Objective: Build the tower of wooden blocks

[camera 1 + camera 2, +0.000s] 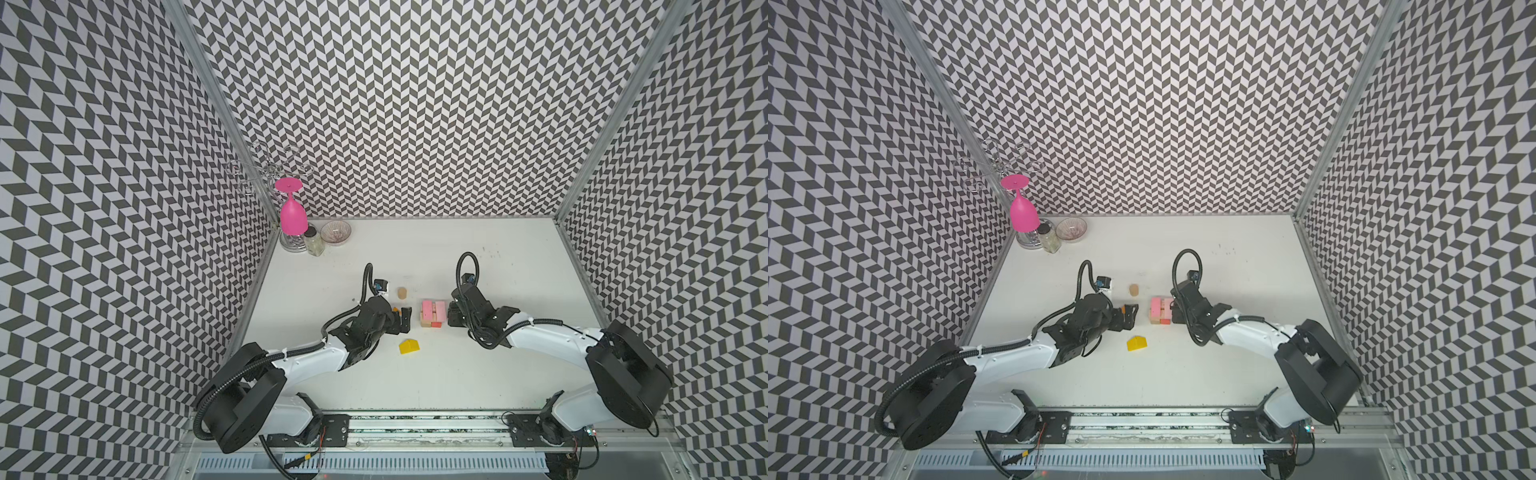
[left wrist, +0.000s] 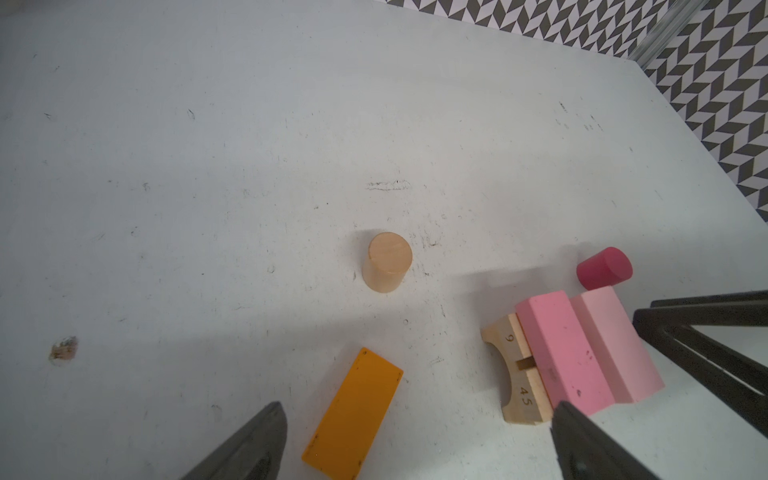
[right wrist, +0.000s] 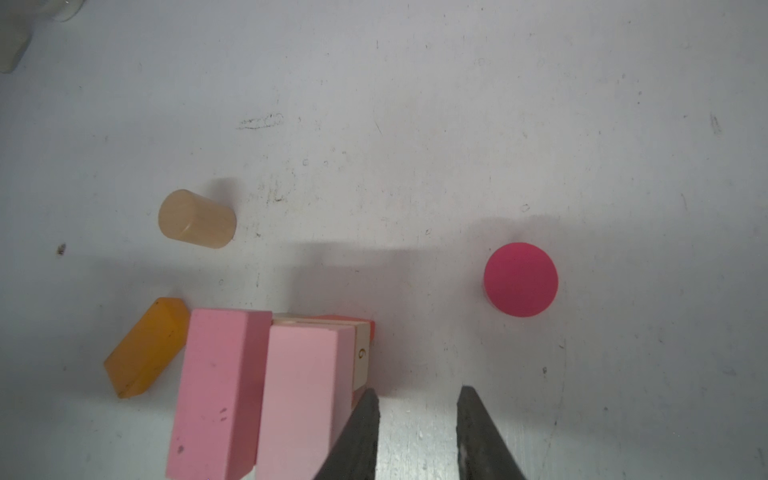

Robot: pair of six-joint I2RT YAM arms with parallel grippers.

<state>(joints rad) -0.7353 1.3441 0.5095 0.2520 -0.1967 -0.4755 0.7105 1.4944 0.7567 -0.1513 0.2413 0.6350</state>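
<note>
The tower (image 1: 433,313) (image 1: 1160,311) is a low cluster at mid-table: two pink bars (image 3: 220,395) (image 3: 305,399) lie on a tan arch (image 2: 517,374) and a red-orange piece (image 3: 368,326). An orange bar (image 2: 353,413) lies flat between the wide-open fingers of my left gripper (image 2: 417,407) (image 1: 405,320). My right gripper (image 3: 419,390) (image 1: 451,316) sits at the tower's right side, narrowly open over bare table, one fingertip (image 3: 368,399) against the stack. A tan cylinder (image 1: 402,293) (image 2: 386,262), a red cylinder (image 3: 520,279) and a yellow house-shaped block (image 1: 409,346) (image 1: 1136,343) stand loose.
At the back left corner a pink goblet (image 1: 293,212) hangs upside down on a wire rack, beside a small jar (image 1: 313,241) and a glass bowl (image 1: 336,232). Patterned walls close in the table on three sides.
</note>
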